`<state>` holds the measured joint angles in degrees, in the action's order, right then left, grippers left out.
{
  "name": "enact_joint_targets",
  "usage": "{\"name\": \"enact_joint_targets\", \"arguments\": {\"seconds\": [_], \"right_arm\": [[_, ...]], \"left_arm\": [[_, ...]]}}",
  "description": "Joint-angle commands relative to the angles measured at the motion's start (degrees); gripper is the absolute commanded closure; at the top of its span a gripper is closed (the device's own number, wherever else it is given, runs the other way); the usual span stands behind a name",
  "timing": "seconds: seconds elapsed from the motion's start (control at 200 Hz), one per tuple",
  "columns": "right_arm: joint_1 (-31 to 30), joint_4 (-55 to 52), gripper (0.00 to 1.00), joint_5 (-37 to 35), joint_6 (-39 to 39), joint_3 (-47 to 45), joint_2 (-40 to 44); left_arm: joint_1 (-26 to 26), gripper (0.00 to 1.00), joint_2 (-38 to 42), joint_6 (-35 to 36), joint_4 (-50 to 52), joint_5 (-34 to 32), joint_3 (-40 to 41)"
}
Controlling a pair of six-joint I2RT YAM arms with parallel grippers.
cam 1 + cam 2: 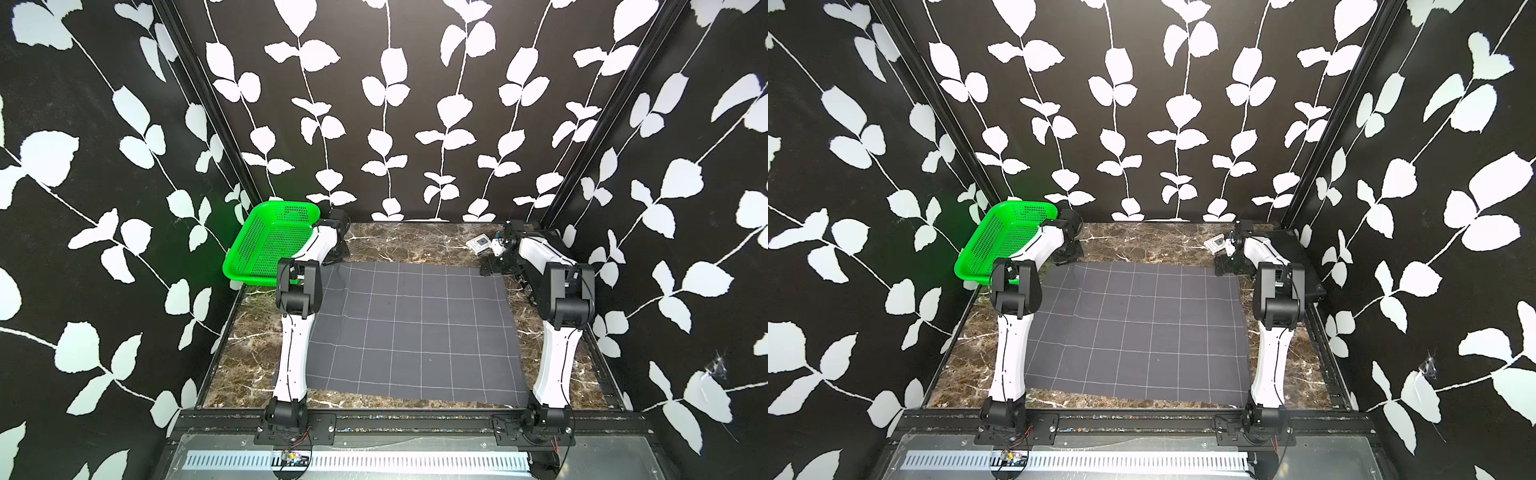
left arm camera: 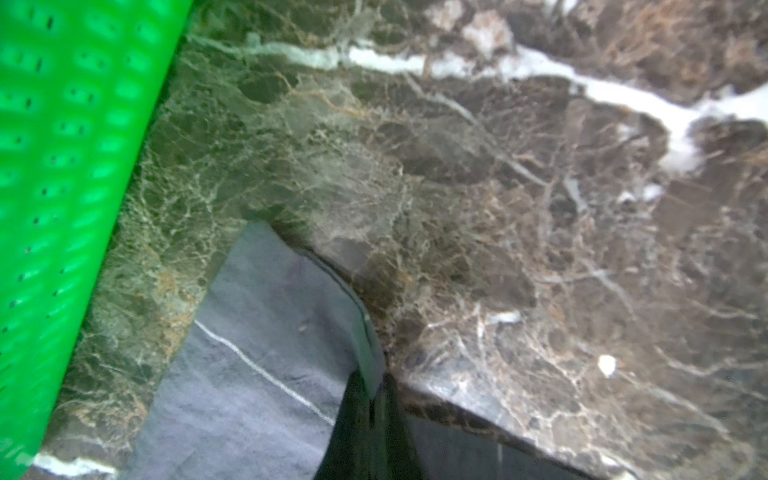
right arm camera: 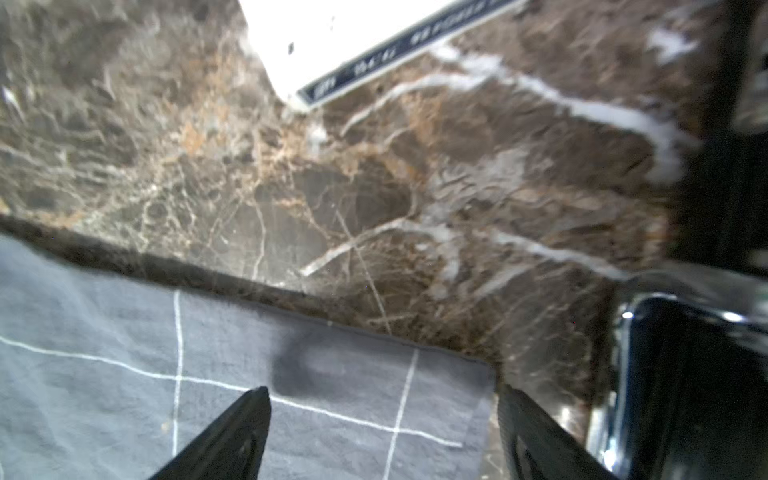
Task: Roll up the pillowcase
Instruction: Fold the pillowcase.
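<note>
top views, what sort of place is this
Probably a staged robot test booth, not a home: leaf-print backdrop walls enclose a marble-look tabletop, with left arm and right arm bolted to a metal rail.

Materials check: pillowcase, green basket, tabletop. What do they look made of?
pillowcase: woven cloth, matte charcoal, thin white grid lines; soft creases near one corner.
green basket: moulded plastic, glossy, perforated all over.
tabletop: brown marble look, white veins, slight sheen; real stone or printed laminate, cannot tell.

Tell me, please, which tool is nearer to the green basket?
Left. The left tool pinches the pillowcase corner close beside the basket; the right tool hovers open over the opposite far corner, across the cloth.
</note>
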<state>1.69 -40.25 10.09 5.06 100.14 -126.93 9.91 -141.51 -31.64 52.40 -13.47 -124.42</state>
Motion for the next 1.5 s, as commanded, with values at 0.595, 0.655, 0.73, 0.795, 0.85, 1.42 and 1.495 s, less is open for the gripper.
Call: {"name": "enact_joint_targets", "arguments": {"seconds": [0.595, 0.655, 0.73, 0.795, 0.85, 1.42, 1.495], "right_arm": [[0.8, -6.1, 0.46, -0.6, 1.2, 8.9, -7.5], [0.7, -6.2, 0.54, 0.8, 1.0, 8.6, -7.1], [0.8, -5.0, 0.65, 1.4, 0.7, 7.2, -6.2], [0.8, -4.5, 0.76, 1.6, 0.7, 6.5, -5.7], [0.8, -4.3, 0.83, 2.2, 1.1, 6.3, -5.4], [2.0, 3.8, 1.0, 2.4, 7.5, -4.5, 15.4], [3.5, 5.1, 1.0, 3.4, 7.5, -5.8, 18.8]], "left_arm": [[-0.6, 1.0, 2.7, 1.6, 1.9, 1.1, -0.9], [-0.6, 1.0, 2.7, 1.6, 1.9, 1.1, -1.0], [-0.6, 1.0, 2.7, 1.3, 1.9, 1.3, -1.2], [-0.6, 1.0, 2.7, 1.3, 1.9, 1.4, -1.4], [-0.6, 1.0, 2.7, 1.3, 2.0, 1.4, -1.8], [0.9, 1.0, 11.8, 0.2, 1.8, -0.1, -0.8], [1.1, 1.0, 13.2, 0.2, 1.4, -0.8, -1.1]]}}
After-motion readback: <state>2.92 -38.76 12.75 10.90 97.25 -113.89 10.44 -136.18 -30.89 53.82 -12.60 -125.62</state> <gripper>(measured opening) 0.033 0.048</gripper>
